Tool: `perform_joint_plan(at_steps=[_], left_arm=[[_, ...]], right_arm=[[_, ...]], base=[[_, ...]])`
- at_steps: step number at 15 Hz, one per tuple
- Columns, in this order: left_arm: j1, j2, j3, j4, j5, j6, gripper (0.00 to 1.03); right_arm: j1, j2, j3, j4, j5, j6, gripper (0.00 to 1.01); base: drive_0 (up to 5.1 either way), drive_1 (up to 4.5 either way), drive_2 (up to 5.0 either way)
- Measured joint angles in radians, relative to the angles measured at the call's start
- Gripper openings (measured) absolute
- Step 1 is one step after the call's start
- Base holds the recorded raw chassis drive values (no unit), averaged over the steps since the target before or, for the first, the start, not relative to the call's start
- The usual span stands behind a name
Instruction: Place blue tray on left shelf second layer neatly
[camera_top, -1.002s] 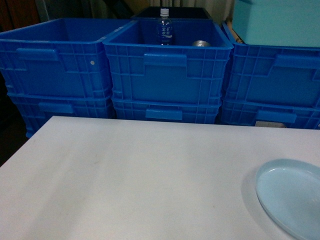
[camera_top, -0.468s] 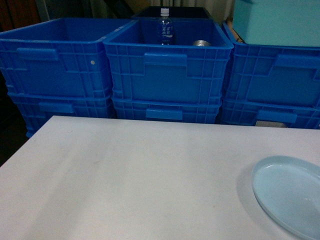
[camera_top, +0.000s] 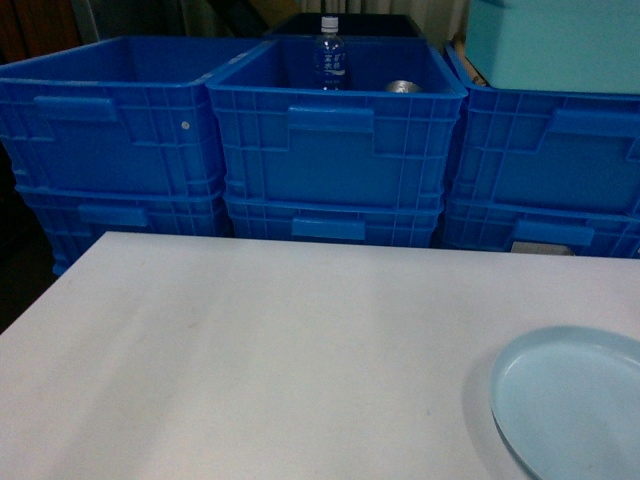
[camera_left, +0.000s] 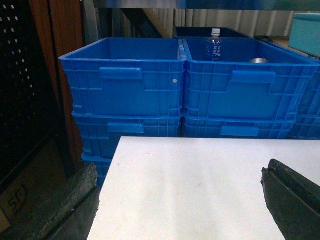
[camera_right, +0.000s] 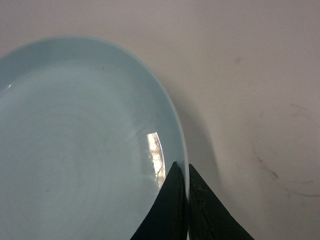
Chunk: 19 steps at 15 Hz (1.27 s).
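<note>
Pale blue, the blue tray (camera_top: 570, 405) sits at the near right corner of the white tabletop (camera_top: 280, 350), its rim pinched between the tips of the right claw (camera_right: 186, 172), which is clamped onto it. The left claw (camera_left: 180, 200) hangs spread wide above the tabletop's left edge.

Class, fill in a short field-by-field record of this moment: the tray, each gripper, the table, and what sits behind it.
Tray: blue tray at the table's right near corner, cut by the head view's edge
Right gripper: right gripper shut on the tray's rim
Left gripper: left gripper open, holding nothing
Table: white table
Behind: stacked blue crates; water bottle stands in the middle one
Shelf: in view at the left wrist view's far left
</note>
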Motion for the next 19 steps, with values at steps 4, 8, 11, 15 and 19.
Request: perform_joint_plan(at_steps=[4, 8, 11, 15, 19], left_arm=[[0.000, 0.000, 0.000, 0.000, 0.000, 0.000, 0.98], [0.000, 0.000, 0.000, 0.000, 0.000, 0.000, 0.98], [0.000, 0.000, 0.000, 0.000, 0.000, 0.000, 0.98], [0.000, 0.000, 0.000, 0.000, 0.000, 0.000, 0.98], [0.000, 0.000, 0.000, 0.000, 0.000, 0.000, 0.98]], right_arm=[[0.021, -0.090, -0.028, -0.011, -0.023, -0.020, 0.02], [0.022, -0.293, -0.053, -0.034, -0.076, -0.018, 0.02], [0.002, -0.441, -0.093, -0.052, -0.110, -0.018, 0.02], [-0.002, -0.671, -0.141, -0.094, -0.166, -0.033, 0.02], [0.051, -0.953, -0.189, -0.228, -0.188, -0.054, 0.02]], base=[[0.0, 0.00, 0.0], [0.0, 0.00, 0.0], [0.0, 0.00, 0.0], [0.0, 0.00, 0.0], [0.0, 0.00, 0.0]])
